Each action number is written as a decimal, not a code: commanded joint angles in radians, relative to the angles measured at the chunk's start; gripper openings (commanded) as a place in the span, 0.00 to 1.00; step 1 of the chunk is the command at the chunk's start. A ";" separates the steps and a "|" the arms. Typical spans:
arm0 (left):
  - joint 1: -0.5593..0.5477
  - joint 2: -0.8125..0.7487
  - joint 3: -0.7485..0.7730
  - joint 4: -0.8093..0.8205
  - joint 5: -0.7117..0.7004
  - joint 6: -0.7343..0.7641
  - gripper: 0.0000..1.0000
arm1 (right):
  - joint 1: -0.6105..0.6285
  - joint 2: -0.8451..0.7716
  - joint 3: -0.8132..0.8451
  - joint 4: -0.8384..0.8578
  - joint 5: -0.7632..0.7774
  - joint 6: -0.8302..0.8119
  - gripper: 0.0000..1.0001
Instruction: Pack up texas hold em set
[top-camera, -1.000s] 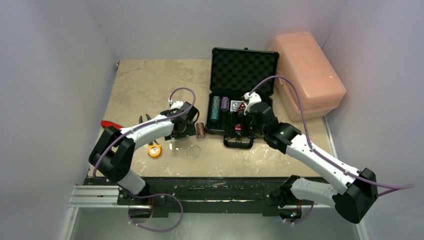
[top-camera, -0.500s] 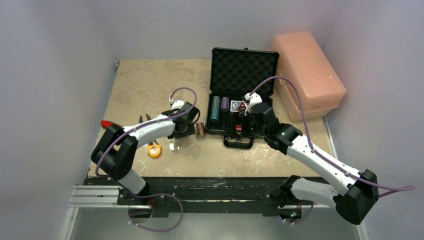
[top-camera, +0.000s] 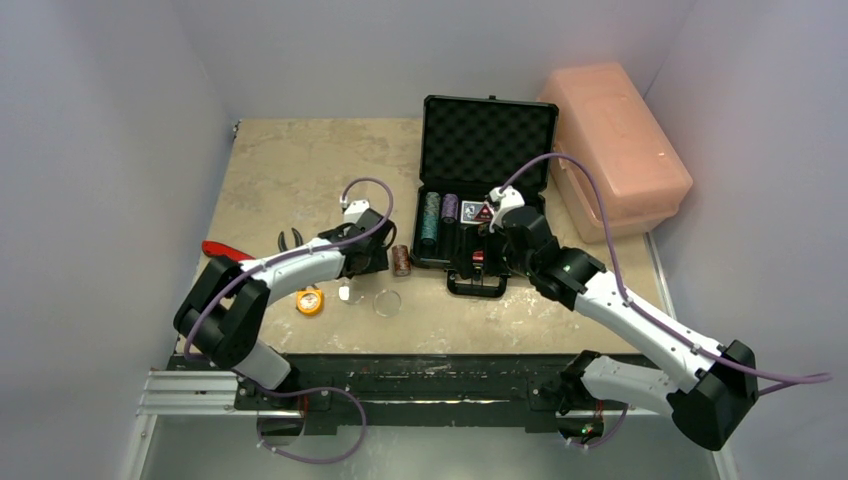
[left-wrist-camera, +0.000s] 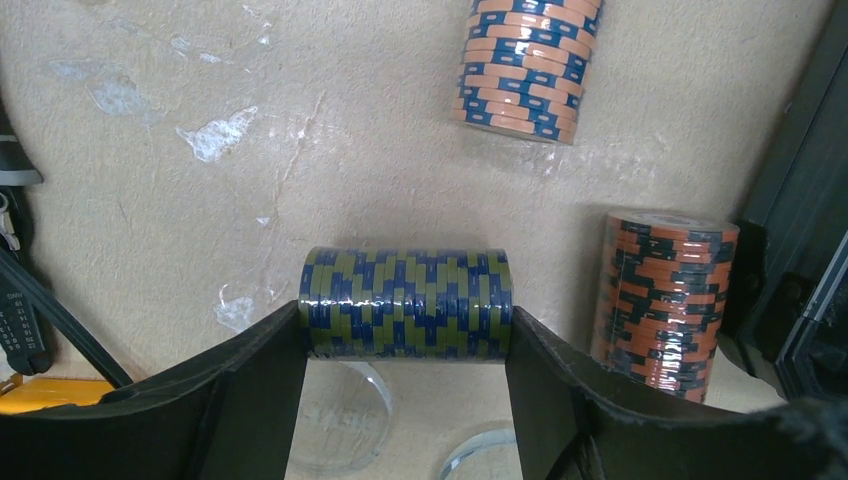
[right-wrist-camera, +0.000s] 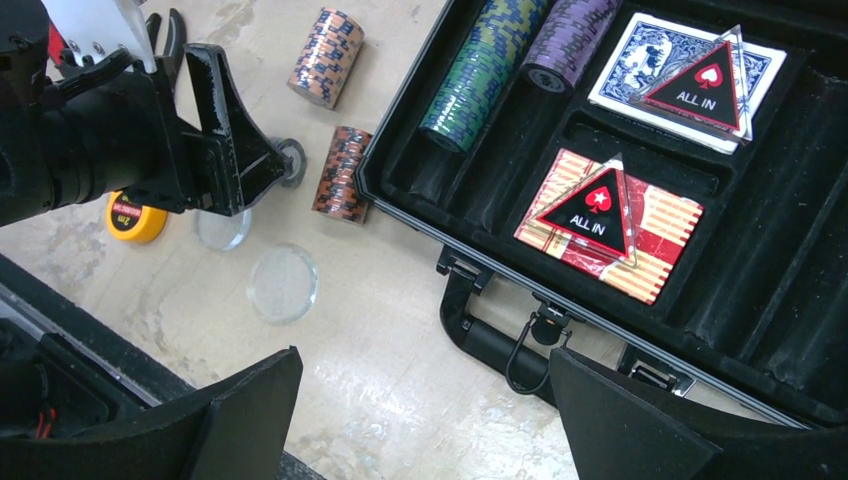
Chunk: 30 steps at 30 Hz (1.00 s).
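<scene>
Briefcase (top-camera: 487, 140) with chips (right-wrist-camera: 480, 75), seemingly two decks (right-wrist-camera: 650, 55), left tool (left-wrist-camera: 407, 335) clamping chip stack (left-wrist-camera: 405, 295), right tool (right-wrist-camera: 422, 365) apart.

Five chip stacks (right-wrist-camera: 480, 75): two inside the case (right-wrist-camera: 790, 300), three left of it. Two decks (right-wrist-camera: 640, 60), two triangles (right-wrist-camera: 590, 205), two discs (right-wrist-camera: 283, 283), one tape measure (right-wrist-camera: 133, 215).

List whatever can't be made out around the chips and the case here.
- Olive-and-blue chip stack: left wrist view, its ends covered by the left gripper; top view, that gripper hides it entirely.
- Clear discs: left wrist view, overlapped by the gripper and cut by the bottom edge.
- Briefcase: top view, the right arm covers its near right compartments; right wrist view, its right side runs out of frame.
</scene>
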 joint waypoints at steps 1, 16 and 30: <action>-0.007 -0.046 -0.033 0.049 0.046 0.034 0.00 | 0.002 -0.026 0.009 0.007 -0.025 0.010 0.99; -0.018 -0.349 -0.052 -0.087 0.085 0.175 0.00 | 0.002 -0.045 0.028 0.015 -0.037 0.038 0.99; -0.019 -0.567 0.074 -0.212 0.256 0.318 0.00 | 0.001 -0.021 0.074 0.031 -0.092 0.035 0.99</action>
